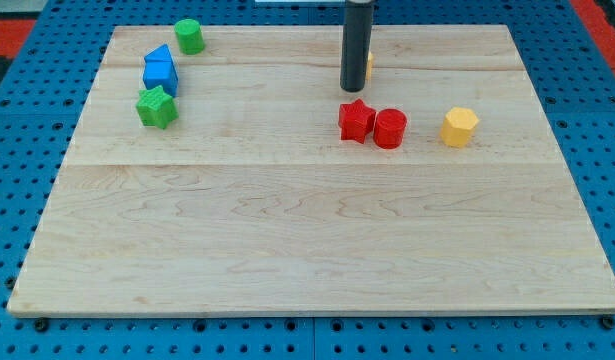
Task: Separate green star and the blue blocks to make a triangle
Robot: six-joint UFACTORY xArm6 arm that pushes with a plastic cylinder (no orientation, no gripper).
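Our tip point(353, 89) rested on the wooden surface point(307, 250) near the view's top, right of center, just above the red star point(355, 120). As the end effector was a bare rod with no jaws, it gripped nothing and touched no block that we could see.

The task's things lay well apart from it, toward the view's left. The green star point(156, 107) sat at the bottom of a tight cluster, touching or nearly touching the blue block point(160, 72) directly above it. We could make out only 1 blue mass; whether it was 1 block or 2 pressed together, we could not tell. A green cylinder point(189, 36) stood just up and right of the blue.

So the cluster lay to the tip's left, at about the same height in the view, and its long axis ran almost vertically. We judged that the tip would need to cross leftward before pushing anything apart.

Nearer the tip stood a red cylinder point(390, 129) and a yellow hexagonal block point(459, 127); a sliver of yellow showed behind the rod.
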